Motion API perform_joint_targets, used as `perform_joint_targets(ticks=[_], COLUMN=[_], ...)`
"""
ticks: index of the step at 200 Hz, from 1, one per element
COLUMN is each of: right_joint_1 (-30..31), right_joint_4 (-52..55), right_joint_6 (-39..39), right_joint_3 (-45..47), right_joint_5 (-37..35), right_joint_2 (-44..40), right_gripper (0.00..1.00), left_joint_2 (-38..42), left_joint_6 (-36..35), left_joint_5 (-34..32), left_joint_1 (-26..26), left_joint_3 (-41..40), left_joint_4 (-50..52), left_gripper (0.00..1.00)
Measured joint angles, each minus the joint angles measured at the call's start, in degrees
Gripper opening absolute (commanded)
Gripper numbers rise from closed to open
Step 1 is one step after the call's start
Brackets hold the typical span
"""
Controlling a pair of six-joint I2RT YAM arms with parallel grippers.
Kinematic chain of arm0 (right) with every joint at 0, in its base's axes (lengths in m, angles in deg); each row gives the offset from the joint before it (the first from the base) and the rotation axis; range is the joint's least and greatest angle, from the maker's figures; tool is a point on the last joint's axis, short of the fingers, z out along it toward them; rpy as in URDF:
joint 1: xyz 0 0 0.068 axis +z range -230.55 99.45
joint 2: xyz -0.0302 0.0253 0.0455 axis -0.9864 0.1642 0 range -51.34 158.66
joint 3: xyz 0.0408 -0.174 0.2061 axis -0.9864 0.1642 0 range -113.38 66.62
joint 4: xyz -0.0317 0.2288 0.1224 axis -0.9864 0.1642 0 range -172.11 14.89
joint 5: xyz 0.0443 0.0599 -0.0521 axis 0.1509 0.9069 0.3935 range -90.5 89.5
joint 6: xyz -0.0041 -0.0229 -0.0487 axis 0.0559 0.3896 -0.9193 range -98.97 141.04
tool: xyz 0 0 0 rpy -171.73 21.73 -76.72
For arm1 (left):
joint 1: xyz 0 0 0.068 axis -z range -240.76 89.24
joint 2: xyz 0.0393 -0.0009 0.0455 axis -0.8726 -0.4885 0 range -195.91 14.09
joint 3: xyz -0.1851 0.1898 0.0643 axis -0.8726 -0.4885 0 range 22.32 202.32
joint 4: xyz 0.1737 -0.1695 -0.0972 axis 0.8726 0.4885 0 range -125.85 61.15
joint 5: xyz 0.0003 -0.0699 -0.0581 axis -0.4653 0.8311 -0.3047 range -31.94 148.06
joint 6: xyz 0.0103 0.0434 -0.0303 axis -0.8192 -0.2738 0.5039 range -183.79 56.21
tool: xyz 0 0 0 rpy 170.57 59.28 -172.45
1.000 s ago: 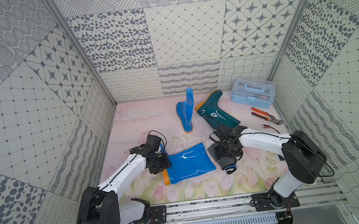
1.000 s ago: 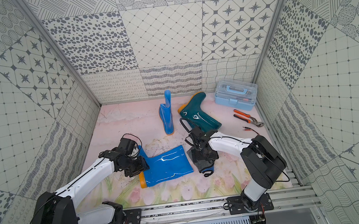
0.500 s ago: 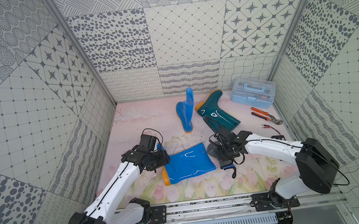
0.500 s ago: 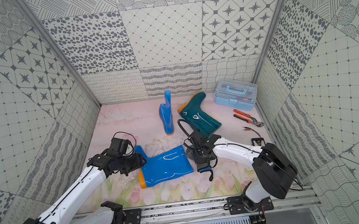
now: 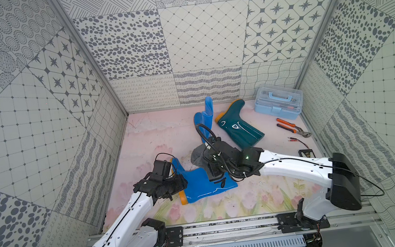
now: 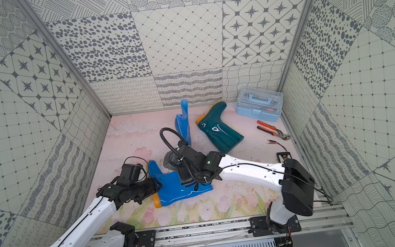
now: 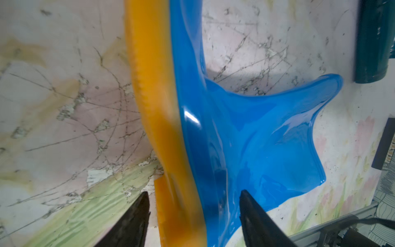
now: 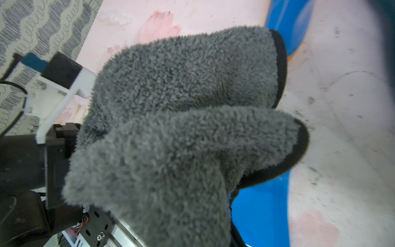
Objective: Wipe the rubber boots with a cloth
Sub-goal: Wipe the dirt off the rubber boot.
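The left end effector [image 7: 193,192] is set astride the heel of the lying blue boot [image 7: 256,139], with its jaws apart. A sliver of counter [image 7: 64,85] is seen between one finger [image 7: 136,218] and the orange sole [image 7: 149,96]. The right end effector [image 5: 209,162] is closed on the grey microfibre cloth [image 8: 181,107], which is bunched ahead of it above that boot's shaft. Beyond it, a second blue boot [image 5: 205,120] is stood upright and a teal boot [image 5: 238,126] is laid on its side.
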Motion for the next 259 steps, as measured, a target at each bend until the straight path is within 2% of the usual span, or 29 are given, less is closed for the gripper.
perform_joint_targets(ticks=[8, 19, 43, 50, 80, 118, 144, 165, 189, 201, 214, 224, 246, 259], right_joint_1=[0.11, 0.09, -0.24, -0.55, -1.95, -2.95, -2.82, -2.82, -2.84, -2.82, -2.84, -2.91, -3.87, -4.79], right_joint_4=[-0.87, -1.64, -2.23, -3.08, -9.38, -7.19, -2.1, -1.03, -3.67, -5.6, -7.48, -8.17, -9.68, -12.37], right_joint_6=[0.09, 0.17, 1.51, 2.47, 7.78, 13.44, 14.32, 13.6, 12.28, 12.0, 11.91, 11.91, 12.35, 13.0], right_joint_3=[-1.22, -2.21, -1.99, -0.9, 10.78, 23.96, 25.49, 22.62, 15.58, 12.39, 9.86, 9.03, 10.08, 12.5], right_joint_5=[0.9, 2.21, 5.16, 6.32, 9.16, 7.15, 4.66, 4.22, 6.75, 8.46, 10.1, 10.8, 12.28, 13.0], right_joint_2=[3.15, 6.73, 12.11, 12.81, 9.25, -4.9, -11.67, -10.25, -1.2, 3.45, 7.56, 9.35, 9.75, 9.31], right_gripper=[0.0, 0.0, 0.0, 0.0, 0.0, 0.0, 0.0, 0.0, 0.0, 0.0, 0.0, 0.0, 0.0, 0.0], left_joint_2=[-1.36, -3.39, -6.91, -7.63, -9.49, -10.84, -12.63, -14.32, -15.58, -15.63, -14.58, -12.68, -7.23, -4.52], left_joint_6=[-0.02, -0.13, -1.51, -1.92, -3.06, -4.0, -4.02, -3.85, -3.5, -3.06, -2.89, -2.73, -2.03, -1.16], left_joint_5=[0.48, 1.46, 2.19, 2.4, 2.23, 3.17, 3.56, 3.54, 2.91, 2.62, 2.71, 2.62, 2.47, 2.58], left_joint_1=[0.0, 0.0, 0.0, 0.0, 0.81, 4.83, 8.13, 10.27, 11.52, 11.91, 12.24, 12.39, 12.5, 12.59], left_joint_3=[-0.09, -0.11, -0.04, 0.09, 0.9, 1.53, 2.78, 4.15, 5.31, 5.64, 5.7, 5.57, 4.15, 2.29], left_joint_4=[-0.55, -1.4, -3.1, -3.34, -3.23, -5.4, -5.64, -5.44, -5.14, -4.83, -4.66, -4.2, -3.96, -4.59], left_gripper=[0.61, 0.51, 0.08, 0.0, 0.0, 0.0, 0.0, 0.0, 0.35, 0.45, 0.5, 0.5, 0.48, 0.5])
